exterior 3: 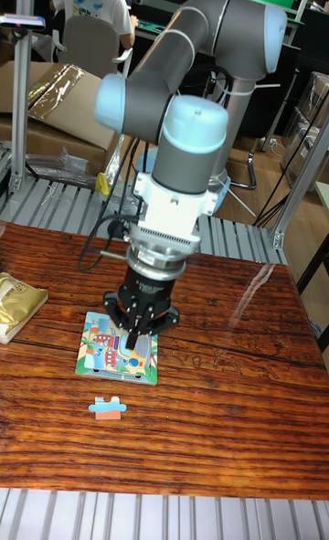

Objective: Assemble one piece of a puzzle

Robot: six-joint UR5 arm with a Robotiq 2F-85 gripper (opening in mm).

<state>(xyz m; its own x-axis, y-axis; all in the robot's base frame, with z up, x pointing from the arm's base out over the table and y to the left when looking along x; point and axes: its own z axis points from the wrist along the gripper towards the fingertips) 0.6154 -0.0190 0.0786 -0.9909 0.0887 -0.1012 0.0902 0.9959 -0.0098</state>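
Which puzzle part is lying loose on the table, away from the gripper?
The small blue-and-orange puzzle piece, lying alone on bare wood near the table's front edge. The puzzle board sits directly under the gripper.

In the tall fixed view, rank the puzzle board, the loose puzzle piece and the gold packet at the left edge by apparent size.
1. Puzzle board, largest, though the gripper hides part of it.
2. Gold packet, unsure: the frame edge crops it, so its full extent cannot be told.
3. Loose puzzle piece, clearly smallest.

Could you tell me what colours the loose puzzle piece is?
Light blue with an orange-red patch, in the tall fixed view.
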